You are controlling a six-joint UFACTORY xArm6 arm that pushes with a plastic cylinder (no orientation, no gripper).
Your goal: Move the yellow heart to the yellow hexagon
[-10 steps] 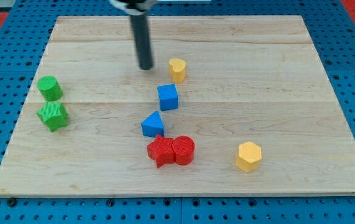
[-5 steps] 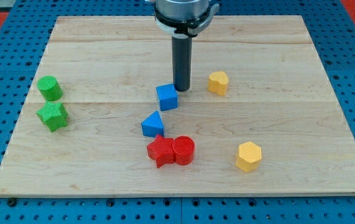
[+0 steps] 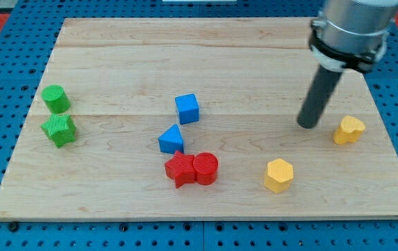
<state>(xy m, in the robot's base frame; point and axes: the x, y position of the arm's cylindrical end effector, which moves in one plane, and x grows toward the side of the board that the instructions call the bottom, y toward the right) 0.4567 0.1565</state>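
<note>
Counter [image 3: 115,56] held, from the view's left: two green blocks, blue and red cluster mid-board, yellow hexagon [image 3: 279,175] low. No pincer fitted; my tip [image 3: 307,125] stood just left of yellow heart [image 3: 349,130], apart, above-right of hexagon.

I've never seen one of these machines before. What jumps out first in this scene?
The thick dark rod coming down from the view's top right stands out, my tip resting on the pale wooden board just left of the small yellow heart block. Below them, near the board's bottom edge, sits the yellow hexagon block. At the centre two red blocks huddle together beneath a blue triangular block.
</note>
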